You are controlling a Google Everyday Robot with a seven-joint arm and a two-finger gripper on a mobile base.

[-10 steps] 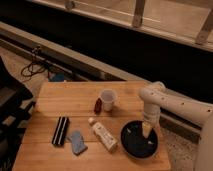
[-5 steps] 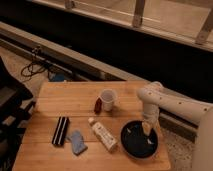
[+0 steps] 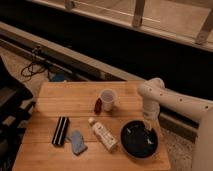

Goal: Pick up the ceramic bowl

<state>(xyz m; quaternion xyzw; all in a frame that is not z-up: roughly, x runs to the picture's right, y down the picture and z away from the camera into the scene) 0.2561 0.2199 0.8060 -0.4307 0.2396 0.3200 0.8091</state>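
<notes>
The ceramic bowl [image 3: 138,139] is a wide, shallow, glossy black bowl with pale glints inside, at the front right of the wooden table [image 3: 75,97]. My gripper [image 3: 150,130] hangs from the white arm [image 3: 160,97] that comes in from the right. It points down over the bowl's right part, near its far right rim.
A small white cup [image 3: 107,99] stands mid-table with a small red-brown object [image 3: 98,105] to its left. A white bottle [image 3: 103,134] lies left of the bowl. A black bar [image 3: 61,131] and a blue-grey sponge [image 3: 76,142] lie front left. The table's right edge is close to the bowl.
The arm has barely moved. The objects on the table have not moved.
</notes>
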